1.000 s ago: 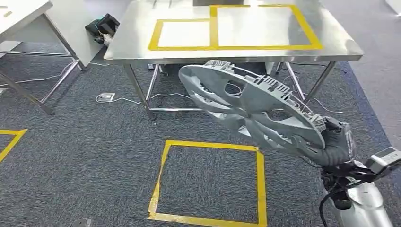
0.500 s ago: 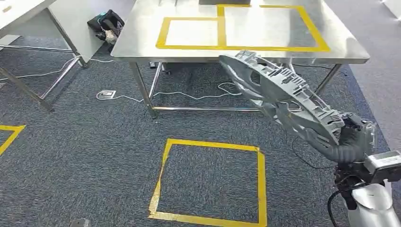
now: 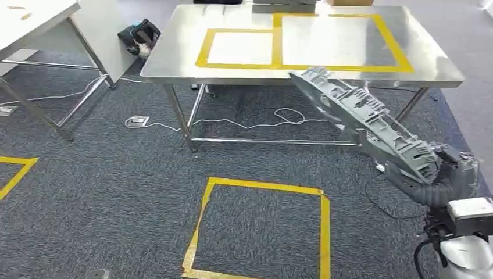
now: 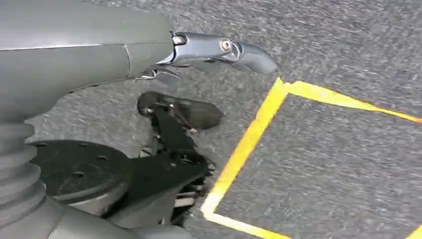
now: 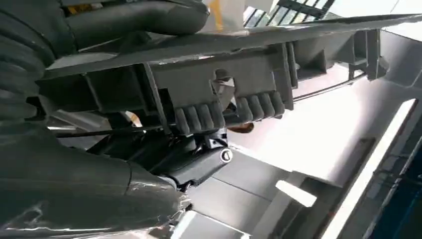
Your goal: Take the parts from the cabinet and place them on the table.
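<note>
- Left hand [image 4: 149, 55] hanging over the carpet [image 3: 104, 174], holding nothing; fingers look loosely apart.
- Steel table [image 3: 174, 64] ahead, yellow taped boxes [image 3: 273, 35] on top.
- Grey part [image 3: 360, 119] edge-on, just short of the table edge, pinched at its rim by the right hand [image 3: 436, 180].
- Best to level it out and lift clear of the edge before setting down inside the tape.

A yellow tape square [image 3: 203, 226] marks the grey carpet [image 3: 93, 192], white cables [image 3: 244, 123] trail across it, and a dark bag [image 3: 139, 36] lies beside a white table [image 3: 35, 17].
</note>
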`<state>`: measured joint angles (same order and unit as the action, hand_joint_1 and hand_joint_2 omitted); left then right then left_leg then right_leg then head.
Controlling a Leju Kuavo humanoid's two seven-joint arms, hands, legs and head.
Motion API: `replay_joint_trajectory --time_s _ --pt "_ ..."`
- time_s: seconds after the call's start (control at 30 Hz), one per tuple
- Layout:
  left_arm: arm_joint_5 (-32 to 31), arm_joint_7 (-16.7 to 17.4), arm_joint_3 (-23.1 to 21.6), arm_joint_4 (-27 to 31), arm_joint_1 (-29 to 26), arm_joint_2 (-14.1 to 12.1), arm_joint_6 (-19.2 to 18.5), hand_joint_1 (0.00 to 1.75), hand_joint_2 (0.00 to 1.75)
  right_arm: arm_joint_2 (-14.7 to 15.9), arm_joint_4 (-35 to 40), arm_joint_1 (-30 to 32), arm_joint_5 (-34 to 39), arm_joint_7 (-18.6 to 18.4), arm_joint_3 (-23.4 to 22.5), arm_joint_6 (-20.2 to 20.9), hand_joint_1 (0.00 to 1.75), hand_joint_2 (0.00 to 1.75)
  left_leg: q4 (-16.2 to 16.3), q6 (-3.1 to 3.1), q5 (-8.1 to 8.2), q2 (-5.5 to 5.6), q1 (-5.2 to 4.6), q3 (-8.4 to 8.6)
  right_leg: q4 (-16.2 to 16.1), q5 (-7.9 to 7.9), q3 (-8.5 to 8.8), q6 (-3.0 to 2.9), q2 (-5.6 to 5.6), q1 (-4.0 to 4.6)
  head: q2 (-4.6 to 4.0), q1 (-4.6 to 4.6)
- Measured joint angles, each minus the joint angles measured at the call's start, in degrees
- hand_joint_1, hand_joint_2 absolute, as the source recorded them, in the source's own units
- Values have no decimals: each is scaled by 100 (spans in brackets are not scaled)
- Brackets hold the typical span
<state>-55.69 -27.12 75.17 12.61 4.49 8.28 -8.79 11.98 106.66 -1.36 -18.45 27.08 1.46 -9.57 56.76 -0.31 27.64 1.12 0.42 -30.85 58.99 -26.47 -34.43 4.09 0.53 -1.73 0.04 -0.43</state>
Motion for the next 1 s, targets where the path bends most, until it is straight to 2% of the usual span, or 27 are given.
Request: replay_joint_trajectory --time_s 0.03,0.1,0.13,0.17,0.2,0.27,0.33,0.37,0.4,0.43,0.47,0.5,0.53,0.57,0.6,0.63,0.67,0.7,0.73,0.77,0.8,0.83,0.87,0.9,0.93,0.97,1.0 --pt "-2 4 0 0 -12 0 2 0 175 13 46 25 -18 -2 -22 -26 175 175 -14 -13 30 2 -2 19 -2 64 -24 -40 8 -2 0 -14" --pt "0 18 0 0 -12 -6 7 0 175 61 107 41 -37 -44 -70 -33 175 175 35 -67 19 4 17 50 23 11 73 -123 33 -22 -2 -25" --pt "-2 20 0 0 -1 -13 11 0 175 89 148 63 -61 -63 -96 -41 175 175 267 -100 -113 -26 12 -56 -13 -31 125 -164 24 -18 0 -22" --pt "-2 20 0 0 11 -4 22 0 175 127 170 60 -89 -89 -109 -37 175 175 664 -136 -212 -47 13 -291 -31 -71 196 -203 8 -18 0 -40" --pt "-9 17 0 0 11 0 26 0 175 144 192 56 -101 -98 -120 -37 175 175 1110 -163 -171 -56 17 -617 -57 -132 275 -220 6 -18 0 -42" --pt "-11 15 0 0 -23 7 42 0 175 164 216 64 -125 -107 -125 -37 175 175 1707 -178 282 -58 14 -1195 -141 -275 497 -240 11 -18 0 -55" --pt "-11 -11 0 0 -59 4 48 0 175 184 221 100 -184 -133 -125 -41 175 175 1609 -129 618 -58 -4 -1412 -251 -429 801 -225 26 -18 0 -57" --pt "-11 -26 0 0 -75 4 52 0 175 208 232 121 -275 -170 -125 -46 175 175 1344 -87 610 -58 -27 -1420 -319 -513 988 -219 26 -19 0 -57" --pt "-11 -31 0 0 -91 -2 52 0 175 227 232 131 -363 -201 -125 -52 175 175 986 -24 373 -58 -60 -1407 -390 -599 1171 -215 25 -19 0 -66" --pt "-11 -31 0 0 -122 -6 54 0 175 256 232 134 -460 -227 -125 -61 175 175 509 69 -342 -59 -112 -1396 -483 -692 1350 -201 17 -13 0 -66" --pt "-11 -31 0 0 -164 -22 55 0 175 277 227 145 -578 -262 -123 -82 175 175 72 143 -1204 -56 -160 -1400 -545 -767 1475 -182 30 -3 -2 -75" --pt "-11 -24 2 0 -193 -28 55 0 175 308 225 141 -744 -306 -116 -116 175 175 -284 159 -1288 -55 -212 -1334 -637 -894 1567 -143 61 32 -2 -99" --pt "-15 2 2 0 -196 -20 55 0 175 354 236 115 -912 -361 -105 -140 175 175 -192 133 -1246 -34 -195 -1286 -808 -1026 1741 -153 48 49 -2 -66" --pt "-22 17 2 0 -165 -11 55 0 175 434 266 108 -1124 -415 -94 -166 175 175 -222 114 -1090 -19 -162 -1186 -743 -894 1978 -102 58 59 0 -84" --pt "-22 20 2 0 -119 11 41 0 175 520 277 57 -1255 -455 -85 -188 175 175 -192 119 -1005 -9 -179 -1024 -669 -754 1988 -82 66 70 -7 -27" --pt "-35 26 0 0 -98 -4 42 0 175 585 275 8 -1384 -501 -68 -203 175 175 -219 150 -1029 15 -164 -923 -299 -656 1827 -46 27 59 0 -21" --pt "-35 33 0 0 -84 0 40 0 175 629 275 -26 -1477 -520 -57 -223 175 175 -209 175 -929 16 -167 -798 236 -523 1554 -56 -19 58 -7 -16" --pt "-35 33 -2 0 -80 2 39 0 175 667 271 -32 -1537 -538 -46 -240 175 175 -210 219 -817 12 -176 -682 739 -584 1173 -83 -24 79 -2 -20" --pt "-37 42 -2 0 -91 0 42 0 175 713 271 -31 -1701 -571 -37 -297 175 175 -212 242 -689 13 -182 -548 1099 -844 824 -109 -22 121 -2 -18" --pt "-46 50 0 0 -108 2 39 0 175 756 262 -28 -1933 -616 -20 -352 175 175 -214 266 -567 14 -190 -413 1261 -1181 534 -135 -21 157 -2 -7" --pt "-55 55 0 0 -120 2 40 0 175 802 251 -25 -2121 -649 8 -395 175 175 -221 287 -430 30 -202 -249 1280 -1540 280 -162 -17 185 0 -3" --pt "-59 57 0 0 -132 2 39 0 175 839 236 -14 -2221 -675 35 -424 175 175 -232 301 -297 57 -217 -68 1210 -1795 50 -185 -15 204 -2 19" --pt "-61 61 -2 0 -139 2 39 0 175 855 223 9 -2256 -697 55 -431 175 175 -246 312 -177 82 -238 103 1073 -1819 -136 -212 -11 217 -2 15" --pt "-61 61 0 0 -147 -2 42 0 175 876 203 34 -2269 -706 70 -450 175 175 -272 323 -29 99 -268 320 801 -1525 -338 -250 -3 222 -2 41" --pt "-61 63 0 0 -160 -7 41 0 175 887 188 47 -2277 -706 87 -457 175 175 -306 333 84 99 -285 501 511 -935 -470 -287 -4 223 -2 41" --pt "-61 70 0 -2 -206 -4 42 0 175 890 157 85 -2288 -708 109 -457 175 175 -405 335 196 99 -288 621 100 154 -555 -298 -33 232 -2 32" --pt "-63 70 7 -4 -205 -22 42 0 175 889 98 141 -2291 -704 133 -490 175 175 -403 328 328 143 -315 899 -397 840 -770 -295 -70 254 -4 -1"
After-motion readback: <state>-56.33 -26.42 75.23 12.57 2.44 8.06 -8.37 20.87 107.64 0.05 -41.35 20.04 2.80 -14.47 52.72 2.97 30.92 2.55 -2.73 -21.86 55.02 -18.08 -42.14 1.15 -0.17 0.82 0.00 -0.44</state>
